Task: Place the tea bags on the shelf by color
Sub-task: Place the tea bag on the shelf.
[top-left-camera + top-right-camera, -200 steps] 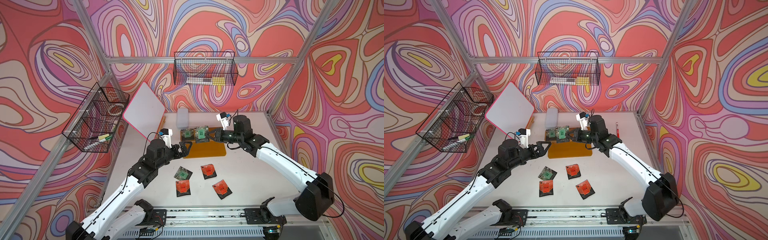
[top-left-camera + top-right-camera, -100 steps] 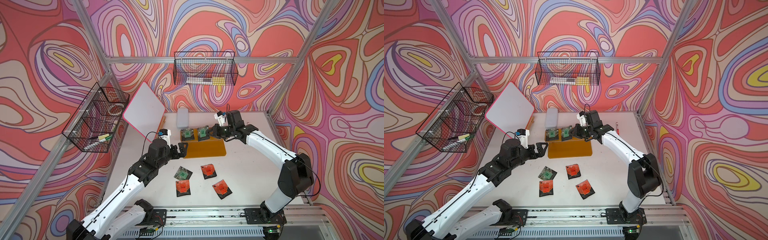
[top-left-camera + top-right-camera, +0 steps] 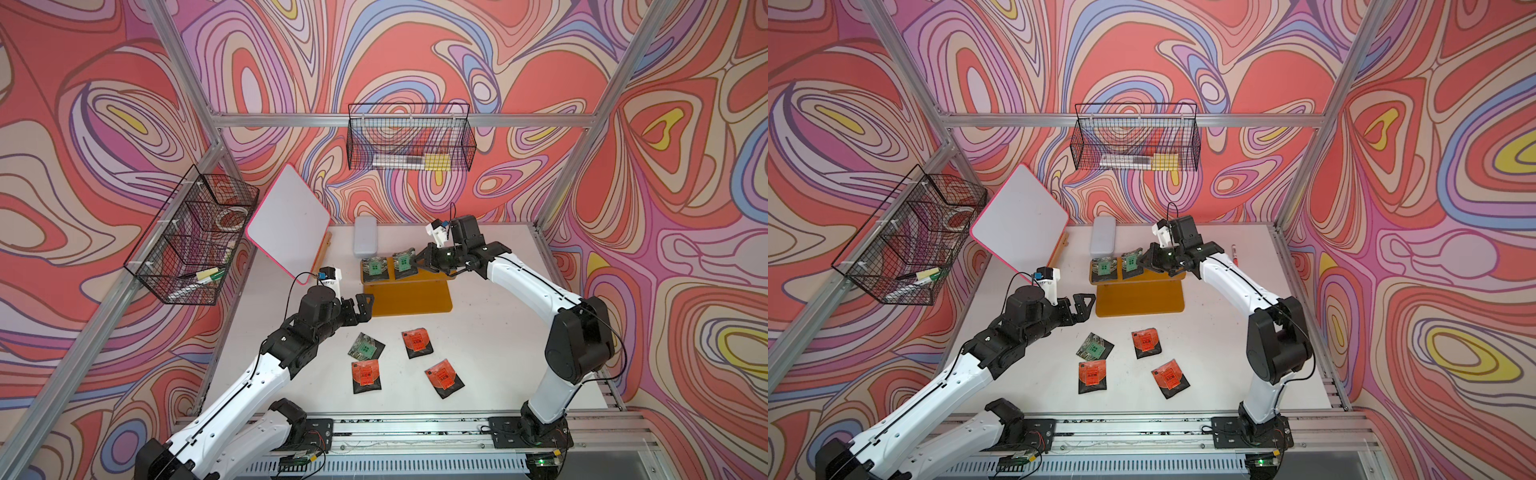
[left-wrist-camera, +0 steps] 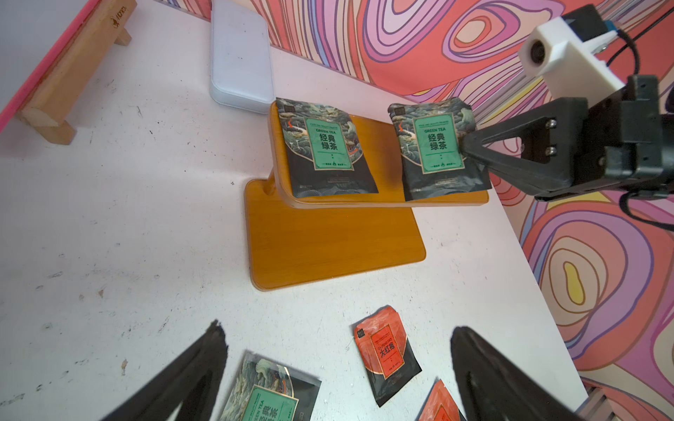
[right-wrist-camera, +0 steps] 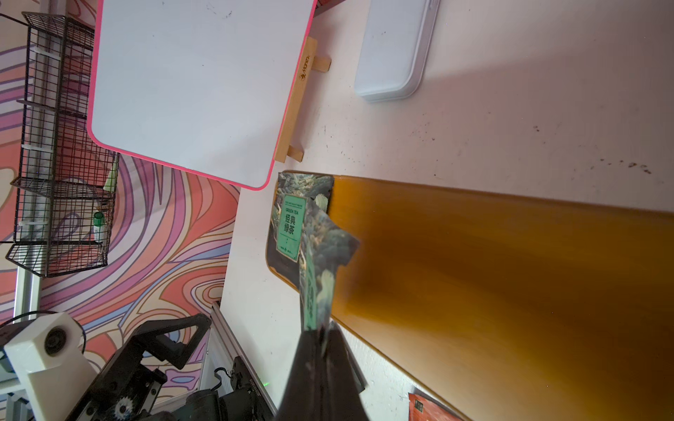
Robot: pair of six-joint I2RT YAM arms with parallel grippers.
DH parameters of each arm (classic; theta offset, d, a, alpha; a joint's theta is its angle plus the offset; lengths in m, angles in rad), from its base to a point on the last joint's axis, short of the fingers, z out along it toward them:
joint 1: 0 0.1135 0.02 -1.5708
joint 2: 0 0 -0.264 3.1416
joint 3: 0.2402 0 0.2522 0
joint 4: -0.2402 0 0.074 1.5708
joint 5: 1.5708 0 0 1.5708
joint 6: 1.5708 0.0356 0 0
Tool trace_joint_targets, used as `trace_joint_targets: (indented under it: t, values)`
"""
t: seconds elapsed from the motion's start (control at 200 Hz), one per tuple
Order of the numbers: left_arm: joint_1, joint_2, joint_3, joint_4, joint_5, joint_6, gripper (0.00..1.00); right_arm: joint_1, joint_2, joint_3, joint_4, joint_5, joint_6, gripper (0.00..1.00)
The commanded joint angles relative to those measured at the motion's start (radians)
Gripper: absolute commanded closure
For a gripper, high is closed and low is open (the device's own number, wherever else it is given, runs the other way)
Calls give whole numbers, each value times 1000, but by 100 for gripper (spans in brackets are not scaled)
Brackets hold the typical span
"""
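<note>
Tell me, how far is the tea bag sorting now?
Done: one green tea bag lies on the shelf, upper board. In hand: the right gripper, shut, holds a second green bag beside it. Left: a third green bag and three orange-red bags lie on the table; the open left gripper is empty.

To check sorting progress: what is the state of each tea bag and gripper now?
left gripper: open, empty.
right gripper: shut on held green tea bag.
held green tea bag: tilted, over upper board of shelf.
placed green tea bag: flat on upper board.
loose green tea bag: on table.
orange tea bags: three, on table.
</note>
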Motion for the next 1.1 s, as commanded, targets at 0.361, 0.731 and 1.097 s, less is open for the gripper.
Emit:
trace_joint_targets:
  t: [0.361,0.731,1.097]
  values:
    - [5,-10,-24,41,-23,-1,1,-17,95,62,-34,-25,14,100]
    - [5,-14,-37,46,-28,-3,1,-25,134,90,-85,-9,-6,100]
    - [5,-41,-67,51,-28,-18,1,-24,168,130,-155,16,-43,96]
